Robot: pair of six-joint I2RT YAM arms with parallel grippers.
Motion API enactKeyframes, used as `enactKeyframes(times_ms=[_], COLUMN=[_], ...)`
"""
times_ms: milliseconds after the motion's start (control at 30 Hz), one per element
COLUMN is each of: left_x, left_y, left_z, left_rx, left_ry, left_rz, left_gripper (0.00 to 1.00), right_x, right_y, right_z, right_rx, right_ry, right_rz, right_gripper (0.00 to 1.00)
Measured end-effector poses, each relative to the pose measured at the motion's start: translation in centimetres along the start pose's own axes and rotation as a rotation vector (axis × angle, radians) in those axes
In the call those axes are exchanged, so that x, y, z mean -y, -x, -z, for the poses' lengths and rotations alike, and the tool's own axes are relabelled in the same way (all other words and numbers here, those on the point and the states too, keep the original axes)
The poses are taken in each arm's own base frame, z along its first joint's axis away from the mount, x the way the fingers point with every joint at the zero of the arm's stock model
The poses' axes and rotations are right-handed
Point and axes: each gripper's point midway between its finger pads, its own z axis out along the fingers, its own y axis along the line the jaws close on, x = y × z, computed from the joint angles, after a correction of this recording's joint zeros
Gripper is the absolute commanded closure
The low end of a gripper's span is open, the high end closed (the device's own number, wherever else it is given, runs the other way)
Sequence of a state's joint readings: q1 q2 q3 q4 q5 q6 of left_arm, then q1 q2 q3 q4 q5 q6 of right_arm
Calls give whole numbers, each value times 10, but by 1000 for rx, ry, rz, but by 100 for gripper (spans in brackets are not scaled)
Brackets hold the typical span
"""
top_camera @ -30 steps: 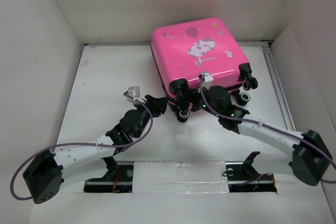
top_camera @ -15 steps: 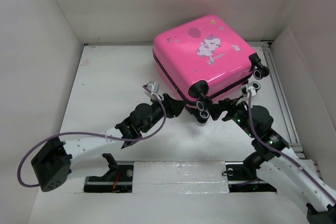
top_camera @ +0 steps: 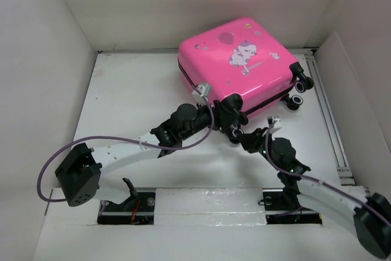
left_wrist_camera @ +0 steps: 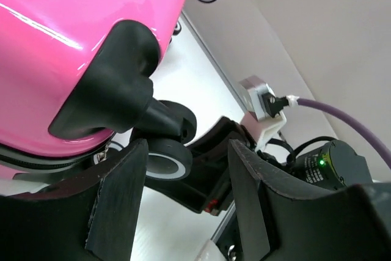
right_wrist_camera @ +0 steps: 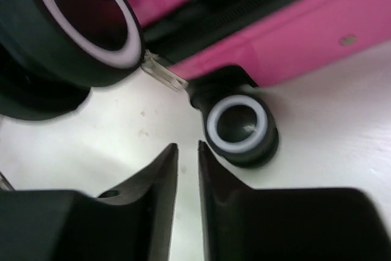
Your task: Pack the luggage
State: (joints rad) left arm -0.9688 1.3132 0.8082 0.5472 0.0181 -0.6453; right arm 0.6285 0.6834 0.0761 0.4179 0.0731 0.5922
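Note:
The bright-pink luggage lies shut at the back right of the table, its cartoon print facing up. My left gripper is at its near corner. In the left wrist view my left gripper is open, and a black corner wheel sits between the jaws beside the left finger, under the pink shell. My right gripper is just right of that corner. In the right wrist view my right gripper is almost closed and empty, low over the table beside a small wheel.
White walls enclose the table on the left, back and right. A rail runs along the right side. Two more luggage wheels stick out at the right. The arms' mounting plate lies at the near edge. The right arm's camera is close to my left gripper.
The luggage turned and shifted right a second ago, then stayed still. My left gripper moved right, up to the near corner wheel. My right gripper drew back to the right and lower.

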Motion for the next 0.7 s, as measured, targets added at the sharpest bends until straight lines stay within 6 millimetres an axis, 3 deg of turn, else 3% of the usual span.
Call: enactKeyframes(times_ms=[167, 267, 367, 700], left_x=[-6, -12, -16, -19], left_y=[-11, -20, -27, -30], left_z=[-4, -5, -4, -6], left_rx=[-54, -90, -117, -132], left_ry=[25, 40, 51, 65], left_rz=[-11, -14, -18, -29], left_gripper=[53, 55, 55, 58], right_x=[-12, -11, 3, 4], right_y=[1, -2, -21, -22], right_z=[-27, -39, -50, -61], right_rx=[67, 100, 76, 169], right_ry=[33, 21, -29, -113], right_rz=[43, 77, 124, 255], right_gripper=[66, 65, 61, 55])
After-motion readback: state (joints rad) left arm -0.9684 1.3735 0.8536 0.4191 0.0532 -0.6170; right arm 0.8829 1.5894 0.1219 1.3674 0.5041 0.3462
